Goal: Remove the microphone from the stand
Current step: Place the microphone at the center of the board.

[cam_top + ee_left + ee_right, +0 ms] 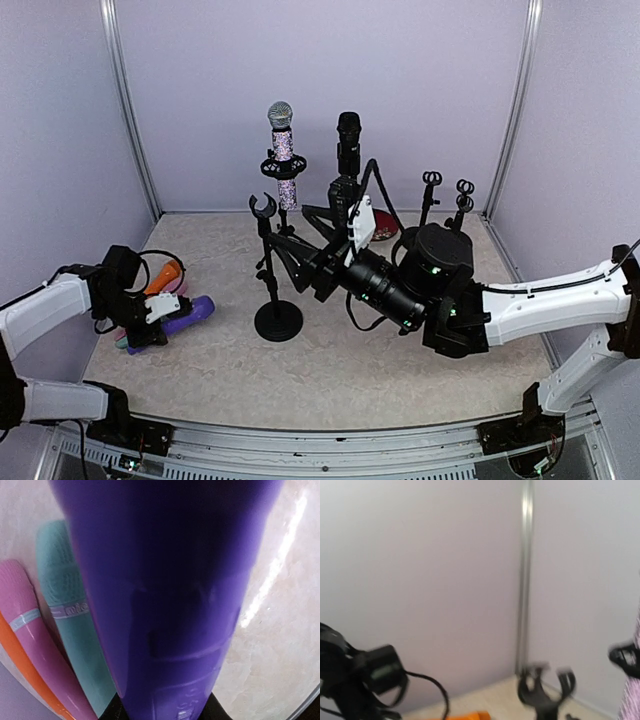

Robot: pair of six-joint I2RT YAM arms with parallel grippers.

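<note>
A purple microphone [188, 315] lies low at the table's left, and my left gripper [150, 322] is shut on its handle. In the left wrist view the purple microphone [165, 595] fills the frame beside a teal one [65, 610] and a pink one [30, 640]. The nearest stand [277, 318] holds nothing in its clip [262, 207]. A sparkly microphone [283, 150] and a black microphone [348, 140] stand in holders behind it. My right gripper [287, 262] hovers just right of the empty stand's pole, its fingers apart and empty. Those fingers do not show in the blurred right wrist view.
Orange, pink and teal microphones [160, 280] lie heaped beside the left gripper. Several small empty clip stands [447, 200] stand at the back right. The empty clip [545, 690] and the left arm [360, 675] appear in the right wrist view. Walls close in the back and sides.
</note>
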